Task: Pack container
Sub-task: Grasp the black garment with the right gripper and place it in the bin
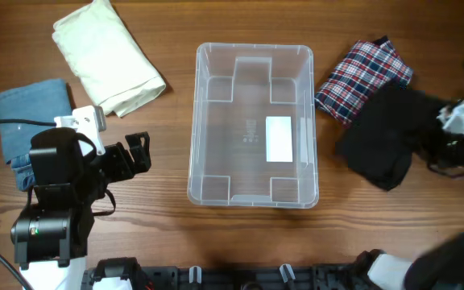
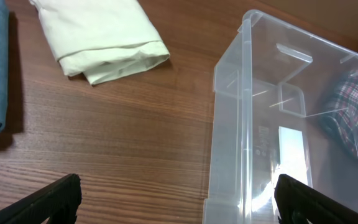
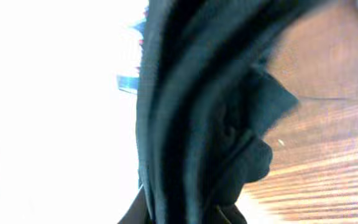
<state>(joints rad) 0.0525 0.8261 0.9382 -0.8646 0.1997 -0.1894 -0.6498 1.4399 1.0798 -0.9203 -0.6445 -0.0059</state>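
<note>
The clear plastic container [image 1: 253, 125] stands empty in the middle of the table, a white label on its base; it also shows in the left wrist view [image 2: 291, 124]. My left gripper [image 1: 135, 155] is open and empty, left of the container, its fingertips wide apart [image 2: 179, 202]. My right gripper [image 1: 449, 145] at the right edge is shut on a black garment [image 1: 389, 141], which hangs from it and fills the right wrist view [image 3: 204, 112]. A plaid garment [image 1: 363, 76] lies right of the container.
A folded cream cloth [image 1: 107, 56] lies at the back left, also in the left wrist view [image 2: 101, 37]. A folded blue denim piece [image 1: 26, 117] lies at the far left, partly under the left arm. The table's front edge holds black arm mounts.
</note>
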